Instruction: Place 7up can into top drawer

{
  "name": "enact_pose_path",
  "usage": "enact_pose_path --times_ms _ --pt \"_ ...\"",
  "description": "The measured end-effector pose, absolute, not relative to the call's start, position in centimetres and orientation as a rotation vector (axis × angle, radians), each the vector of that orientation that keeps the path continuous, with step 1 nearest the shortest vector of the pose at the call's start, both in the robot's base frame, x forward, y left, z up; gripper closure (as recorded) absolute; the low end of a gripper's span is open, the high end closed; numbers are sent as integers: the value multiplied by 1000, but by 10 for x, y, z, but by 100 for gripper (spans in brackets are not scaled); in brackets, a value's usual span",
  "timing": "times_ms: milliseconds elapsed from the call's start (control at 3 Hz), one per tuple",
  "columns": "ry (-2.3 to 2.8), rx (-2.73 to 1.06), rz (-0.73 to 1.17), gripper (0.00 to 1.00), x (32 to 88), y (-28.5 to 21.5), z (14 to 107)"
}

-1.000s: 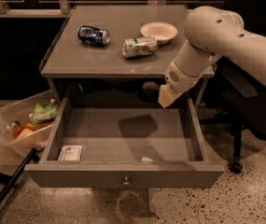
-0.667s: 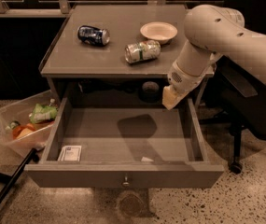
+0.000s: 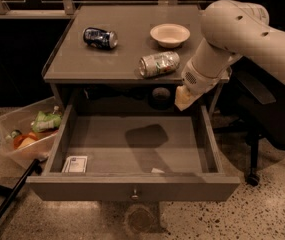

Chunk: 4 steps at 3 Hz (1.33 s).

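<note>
The 7up can (image 3: pixel 159 64), silver-white with green markings, lies on its side on the grey tabletop near the front edge. The top drawer (image 3: pixel 132 186) is pulled wide open below it, its front panel and small knob facing me. My gripper (image 3: pixel 178 97) hangs at the end of the cream arm, just below the table's front edge and above the drawer's back right corner. It is a little to the right of and below the can, not touching it. The arm's wrist hides most of the gripper.
A dark blue can (image 3: pixel 100 37) and a cream bowl (image 3: pixel 170 34) sit further back on the tabletop (image 3: pixel 127 19). A small white packet (image 3: pixel 75 164) lies in the drawer's front left corner. A plastic bin (image 3: pixel 19 134) with snacks stands on the floor at left. An office chair (image 3: pixel 262 129) stands at right.
The 7up can has shifted to the right and toward the table's front edge. The arm has barely moved, edging slightly right.
</note>
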<state>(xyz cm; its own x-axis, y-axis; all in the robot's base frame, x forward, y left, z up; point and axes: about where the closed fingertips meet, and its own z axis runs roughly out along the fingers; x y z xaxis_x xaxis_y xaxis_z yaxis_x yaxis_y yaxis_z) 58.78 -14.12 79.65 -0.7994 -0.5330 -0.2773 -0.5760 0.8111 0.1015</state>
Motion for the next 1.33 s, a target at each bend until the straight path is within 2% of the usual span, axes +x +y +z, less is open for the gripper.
enact_pose_path --times_ms 667,1000,1333 --pt "2761 -859 265 11 588 -141 796" --pt "2761 -859 265 0 588 -141 796" --pt "2761 -859 265 0 588 -141 796"
